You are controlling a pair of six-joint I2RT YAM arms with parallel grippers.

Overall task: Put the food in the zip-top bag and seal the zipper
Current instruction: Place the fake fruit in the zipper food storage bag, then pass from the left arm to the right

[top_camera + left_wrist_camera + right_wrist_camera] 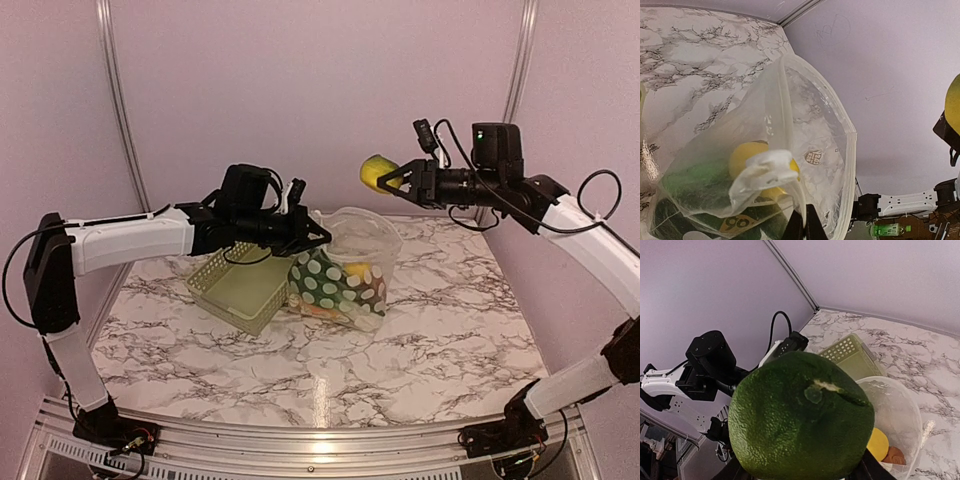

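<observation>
Table [450,330]: its marble top is carrying the bag and a basket, both lying toward the far edge, the bag about at the centre and the basket left of it.
Zip-top bag [360,250]: it is standing mouth-up and gaping, with its left side touching the basket.
Basket [235,290]: the pale green lattice is sitting tilted, nearer the table's left edge.
Left gripper [318,238]: its fingers are pressed together, pinching the bag's near rim and lifting it.
Right gripper [395,180]: it is clamping 1 green round fruit [800,415] in the air, above and just right of the mouth.
Zipper [852,150]: it is lying unsealed along the rim.
Contents: 1 yellow piece [879,444] and 1 brown piece [894,456] are resting inside, beside something dark green.
Doing it well: I would be centring the fruit over the opening, lowering it past the rim before letting go, and holding the left pinch steady so the mouth is not collapsing.
</observation>
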